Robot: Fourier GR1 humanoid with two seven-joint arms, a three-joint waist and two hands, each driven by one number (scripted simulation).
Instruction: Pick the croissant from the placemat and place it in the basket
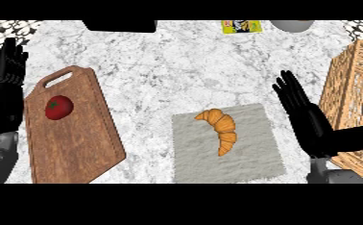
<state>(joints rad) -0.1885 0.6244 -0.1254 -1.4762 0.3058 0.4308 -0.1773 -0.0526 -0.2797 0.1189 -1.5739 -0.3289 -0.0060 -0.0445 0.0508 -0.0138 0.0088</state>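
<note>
Marble counter, curved flaky croissant

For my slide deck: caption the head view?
Croissant on grey placemat, open right hand beside it, basket at right.

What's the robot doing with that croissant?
Nothing is being held yet. The croissant lies on the grey placemat on the counter. The right robot hand is open, just right of the placemat, between it and the wicker basket at the right edge. The left robot hand rests open at the left edge, beside a wooden cutting board with a tomato on it. The croissant has not yet gone into the basket.
</note>
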